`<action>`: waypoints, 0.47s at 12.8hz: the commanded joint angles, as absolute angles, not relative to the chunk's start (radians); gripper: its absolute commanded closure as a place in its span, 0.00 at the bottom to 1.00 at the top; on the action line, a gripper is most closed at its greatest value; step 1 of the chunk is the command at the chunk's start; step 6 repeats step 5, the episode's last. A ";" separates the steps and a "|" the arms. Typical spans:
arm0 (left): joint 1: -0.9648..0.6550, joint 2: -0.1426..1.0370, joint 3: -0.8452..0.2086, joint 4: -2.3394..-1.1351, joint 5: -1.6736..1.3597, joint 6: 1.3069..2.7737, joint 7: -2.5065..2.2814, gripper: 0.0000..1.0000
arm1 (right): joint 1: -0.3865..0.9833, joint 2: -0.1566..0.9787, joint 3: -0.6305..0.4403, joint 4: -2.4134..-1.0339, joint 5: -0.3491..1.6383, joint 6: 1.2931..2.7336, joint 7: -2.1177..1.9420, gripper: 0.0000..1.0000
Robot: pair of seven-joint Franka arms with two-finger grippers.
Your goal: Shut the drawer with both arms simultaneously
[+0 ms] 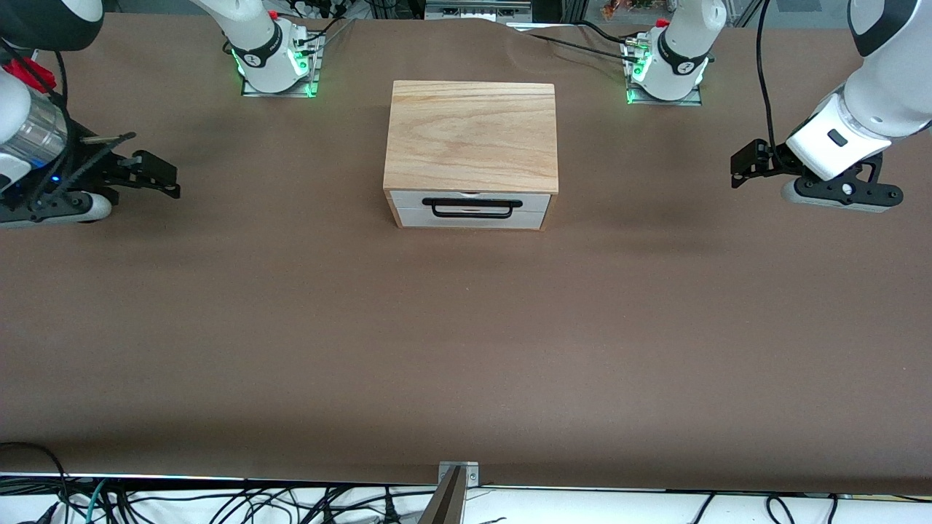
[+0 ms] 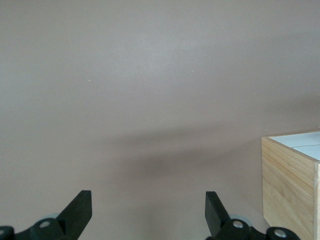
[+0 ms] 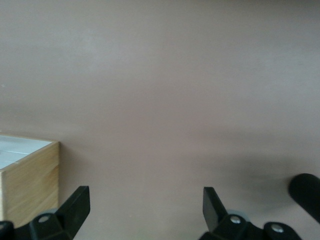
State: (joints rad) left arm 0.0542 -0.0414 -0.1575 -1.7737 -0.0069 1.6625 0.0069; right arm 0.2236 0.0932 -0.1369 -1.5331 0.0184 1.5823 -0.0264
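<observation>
The oak-coloured box (image 1: 472, 135) stands in the middle of the table, its front facing the front camera. The drawer (image 1: 473, 209), with its white panel and black bar handle (image 1: 473, 207), looks level with the box's front. My left gripper (image 1: 743, 169) hangs open above the table toward the left arm's end, well apart from the box and pointing down. My right gripper (image 1: 166, 179) hangs open the same way toward the right arm's end. The left wrist view shows open fingers around the left gripper (image 2: 147, 197) and a box corner (image 2: 290, 185). The right gripper (image 3: 145, 192) shows with the box (image 3: 30, 185) beside it.
Brown cloth (image 1: 466, 327) covers the whole table. Both arm bases (image 1: 275, 65) (image 1: 666, 69) stand along the edge farthest from the front camera, with green lights. Cables (image 1: 218, 502) and a metal bracket (image 1: 457, 473) lie at the nearest edge.
</observation>
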 commanded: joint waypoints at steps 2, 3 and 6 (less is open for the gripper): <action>0.072 -0.057 -0.169 -1.781 -0.028 1.661 0.002 0.00 | 0.212 0.097 -0.104 -1.494 -0.011 1.559 -0.002 0.00; 0.071 -0.057 -0.170 -1.781 -0.028 1.661 0.000 0.00 | 0.212 0.095 -0.104 -1.494 -0.011 1.557 -0.002 0.00; 0.068 -0.057 -0.170 -1.781 -0.028 1.661 0.002 0.00 | 0.212 0.095 -0.106 -1.494 -0.014 1.555 -0.005 0.00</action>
